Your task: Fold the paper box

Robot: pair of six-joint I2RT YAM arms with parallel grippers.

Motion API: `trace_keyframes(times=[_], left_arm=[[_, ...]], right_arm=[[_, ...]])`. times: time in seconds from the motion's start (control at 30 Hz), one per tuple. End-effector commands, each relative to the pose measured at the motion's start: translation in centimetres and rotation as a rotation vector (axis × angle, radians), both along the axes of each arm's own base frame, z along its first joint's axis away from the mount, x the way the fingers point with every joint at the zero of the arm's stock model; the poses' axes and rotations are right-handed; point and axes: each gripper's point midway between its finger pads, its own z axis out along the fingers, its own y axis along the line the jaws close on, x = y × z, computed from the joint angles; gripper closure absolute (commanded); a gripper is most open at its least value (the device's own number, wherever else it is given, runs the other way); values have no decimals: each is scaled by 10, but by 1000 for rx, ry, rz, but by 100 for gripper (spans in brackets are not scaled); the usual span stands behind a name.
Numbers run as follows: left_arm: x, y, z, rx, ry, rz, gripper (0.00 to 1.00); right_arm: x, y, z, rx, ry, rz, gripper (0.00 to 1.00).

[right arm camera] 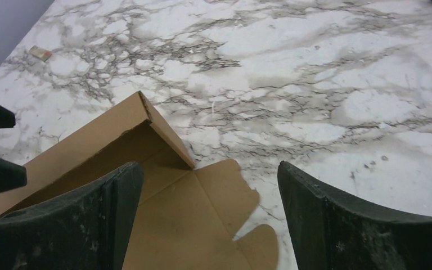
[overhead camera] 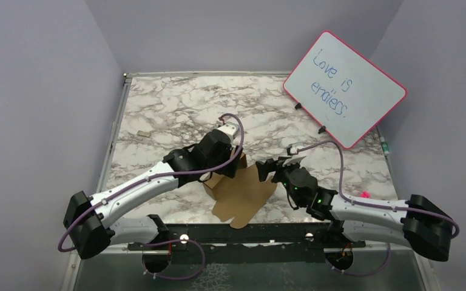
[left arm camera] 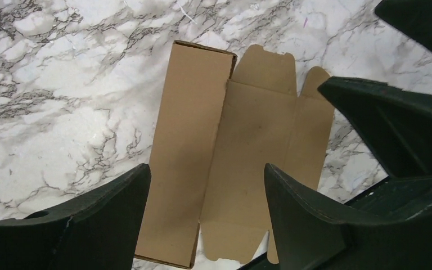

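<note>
The paper box (overhead camera: 244, 195) is a brown cardboard sheet lying on the marble table near the front edge, partly folded. In the left wrist view one long panel (left arm camera: 188, 140) stands up along its left side and the other panels with their flaps (left arm camera: 261, 140) lie flat. My left gripper (left arm camera: 205, 169) hovers open above the sheet, with nothing between its fingers. My right gripper (right arm camera: 208, 166) is open too, above the sheet's notched flap end (right arm camera: 225, 197), and holds nothing. In the top view the left gripper (overhead camera: 235, 165) and the right gripper (overhead camera: 269, 168) stand close together over the box's far end.
A pink-framed whiteboard (overhead camera: 344, 89) with handwriting leans at the back right. A tiny tan scrap (overhead camera: 144, 133) lies on the marble at the left. A small pink object (overhead camera: 364, 194) sits near the right arm. Grey walls enclose the table.
</note>
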Motion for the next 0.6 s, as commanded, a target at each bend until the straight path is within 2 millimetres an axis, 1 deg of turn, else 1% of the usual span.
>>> trace_keyframes(times=[0.0,0.03,0.13,0.2,0.23,0.3,0.43,0.57], left_arm=[[0,2,-4,196,-77,68,25],[-4,-1,-7,233,-86,63,25],[0,-3,-9,313,-123,87,28],[3,-4,-9,366,-149,93,32],[4,-5,-11,394,-159,93,33],[6,-8,-17,439,-167,85,34],[9,-14,-27,516,-196,82,39],[13,-18,-38,598,-213,70,39]], right_arm=[[-12,-43,-26,-46,104,-123,5],[-14,-47,-25,-35,105,-129,5],[-20,-61,-20,20,94,-153,5],[-23,-70,-17,61,82,-173,6],[-24,-74,-12,94,65,-179,6],[-26,-81,-13,123,48,-190,6],[-30,-91,-15,146,32,-205,7],[-30,-97,-17,134,27,-216,6]])
